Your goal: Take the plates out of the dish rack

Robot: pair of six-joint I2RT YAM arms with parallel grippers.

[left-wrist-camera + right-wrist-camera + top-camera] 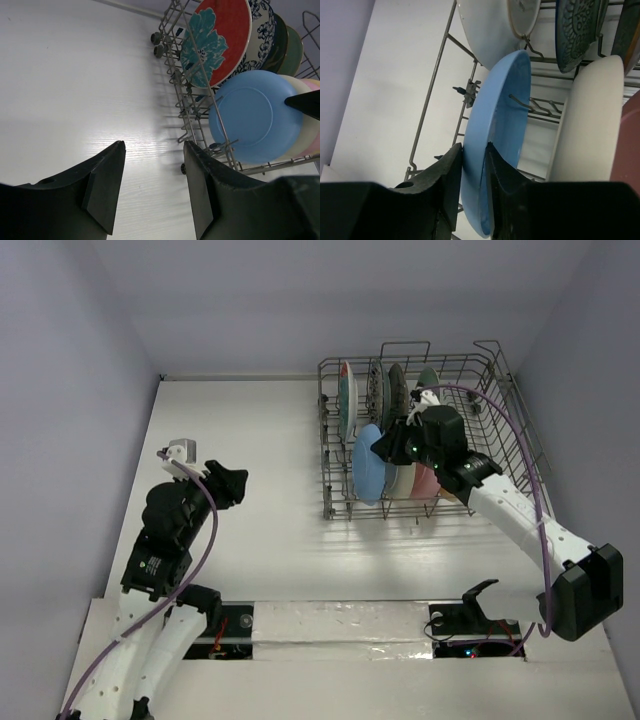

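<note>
Right claw (474, 150) tight on rim of edge-up light blue plate (505, 115); left claw (153, 150) agape

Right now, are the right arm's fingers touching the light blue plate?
Touching. The right wrist view shows both fingers pinching the rim of the light blue plate, no gap.

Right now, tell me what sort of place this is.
Likely a robotics test bench, not a kitchen: a left arm and a right arm bolted to a white table, plain walls around it, and a dish rack of plates.
</note>
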